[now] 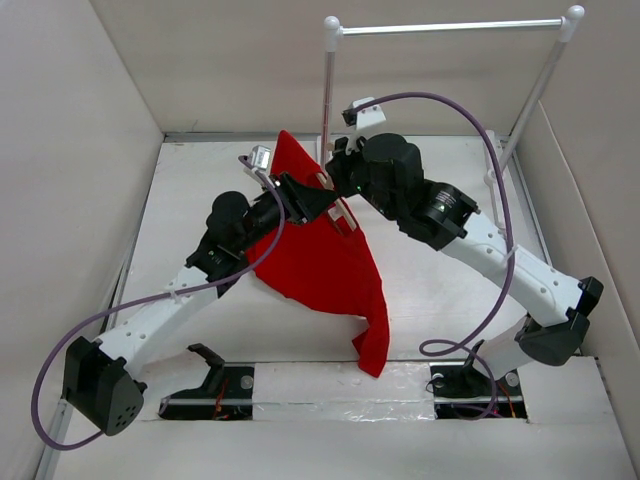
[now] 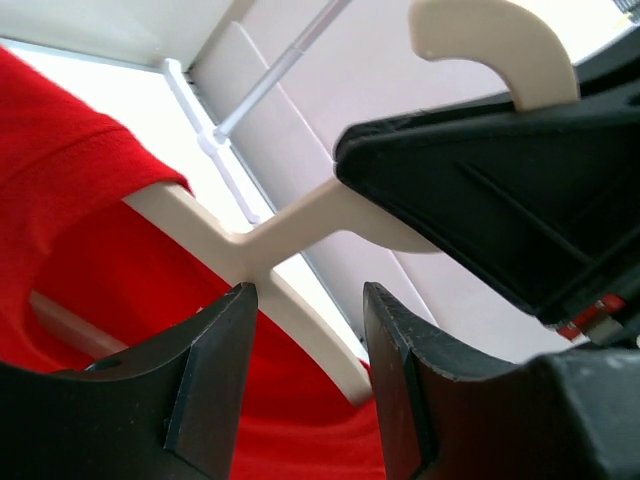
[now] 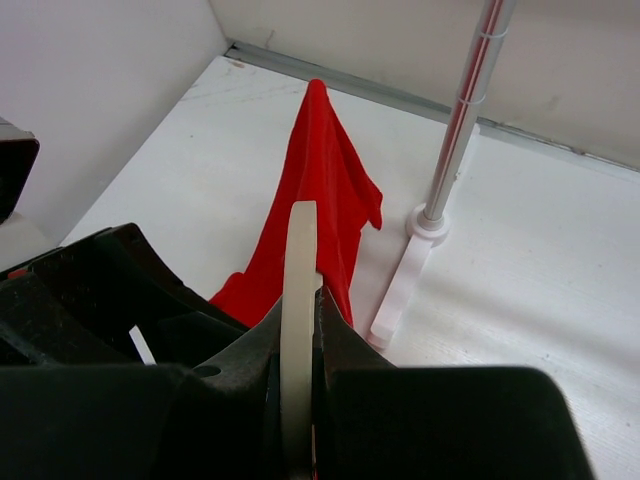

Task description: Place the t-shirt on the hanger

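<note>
Your right gripper (image 3: 300, 335) is clamped tight on the thin beige hook-topped hanger (image 3: 300, 250), seen edge-on.
Your left gripper (image 2: 308, 295) stands wide, jaws either side of the hanger's sloping arm without pinching it. The small bright red cloth t-shirt (image 1: 320, 265) hangs just beneath both grippers, draped partly over that arm.

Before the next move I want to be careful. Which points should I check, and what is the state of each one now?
1. The right tool is shut on the hanger: ok.
2. The left tool is open, one finger on each side of a hanger arm: ok.
3. One hanger arm is inside the t-shirt: ok.
4. The other hanger arm is inside too: not ok, it is bare where the left wrist view shows it.
5. The hook is apart from the rack: ok.
</note>
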Motion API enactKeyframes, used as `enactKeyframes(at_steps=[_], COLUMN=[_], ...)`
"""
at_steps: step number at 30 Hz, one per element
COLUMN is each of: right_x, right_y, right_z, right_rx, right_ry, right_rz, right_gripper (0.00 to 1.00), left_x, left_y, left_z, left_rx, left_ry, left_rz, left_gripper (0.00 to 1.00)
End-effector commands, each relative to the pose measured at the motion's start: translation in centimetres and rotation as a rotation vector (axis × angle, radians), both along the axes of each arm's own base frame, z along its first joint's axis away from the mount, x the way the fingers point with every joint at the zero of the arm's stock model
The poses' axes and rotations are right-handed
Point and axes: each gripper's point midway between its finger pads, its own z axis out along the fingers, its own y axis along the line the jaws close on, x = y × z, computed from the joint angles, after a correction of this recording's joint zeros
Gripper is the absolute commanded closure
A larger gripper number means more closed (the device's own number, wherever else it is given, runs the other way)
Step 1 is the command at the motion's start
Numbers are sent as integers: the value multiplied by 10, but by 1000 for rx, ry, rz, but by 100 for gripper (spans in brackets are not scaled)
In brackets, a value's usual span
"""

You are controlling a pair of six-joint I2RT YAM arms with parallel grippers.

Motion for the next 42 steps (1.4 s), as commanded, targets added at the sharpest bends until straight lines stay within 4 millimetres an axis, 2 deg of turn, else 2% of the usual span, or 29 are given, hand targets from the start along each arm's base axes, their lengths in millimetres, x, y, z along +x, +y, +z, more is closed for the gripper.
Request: enactKeyframes(at_steps=[1, 4, 7, 12, 14, 17, 18, 21, 24, 26, 28, 29, 31, 32, 33, 34, 35, 36, 38, 39, 40, 42], right_x=[-8, -12, -14, -15, -14, -16, -15, -18, -19, -20, -25, -30, -36, -38, -48, -51, -57, -64, -74, -75, -83, -87], right_y=[-10, -12, -12, 2, 6, 11, 12, 15, 16, 17, 19, 16, 12, 10, 5, 1, 1, -6, -9, -12, -17, -21], right_z=[63, 69, 71, 57, 52, 48, 44, 36, 34, 27, 19, 23, 25, 20, 29, 31, 23, 31, 30, 18, 24, 9], right_rx=[175, 193, 211, 203, 203, 202, 199, 189, 208, 200, 199, 213, 230, 228, 252, 261, 255, 277, 283, 266, 290, 272], right_ry=[-106, -115, -120, -90, -79, -72, -67, -53, -48, -32, -19, -23, -25, -17, -29, -37, -29, -42, -41, -26, -39, -23], right_rz=[5, 16, 23, 54, 59, 66, 67, 68, 75, 78, 88, 101, 112, 116, 134, 138, 151, 166, 187, 186, 195, 196], right_gripper=[100, 100, 100, 100, 100, 100, 100, 100, 100, 99, 90, 79, 68, 60, 52, 52, 46, 43, 38, 38, 38, 60], left_x=[5, 10, 20, 22, 22, 20, 19, 16, 11, 8, 4, 3, -1, -1, -2, -2, -2, -3, -5, -5, -5, -7], left_y=[9, 13, 6, -5, -5, -3, -1, 2, 5, 8, 12, 13, 15, 15, 15, 14, 14, 13, 13, 13, 13, 12], left_z=[34, 33, 23, 10, 11, 15, 19, 16, 19, 15, 21, 22, 26, 27, 29, 28, 30, 30, 31, 31, 32, 34], left_rx=[-15, -19, 11, -4, -28, -55, -62, -98, -126, -149, -177, -180, -193, -200, -207, -206, -209, -210, -224, -224, -224, -224], left_ry=[-66, -62, -39, -21, -23, -29, -35, -24, -23, -20, -24, -26, -31, -30, -31, -27, -29, -28, -29, -29, -30, -32], left_rz=[57, 94, 95, 47, 45, 51, 55, 63, 59, 60, 65, 66, 63, 63, 59, 54, 49, 42, 36, 36, 33, 26], left_gripper=[57, 56, 56, 54, 54, 71, 79, 92, 100, 100, 100, 100, 100, 100, 100, 100, 100, 100, 100, 100, 100, 100])
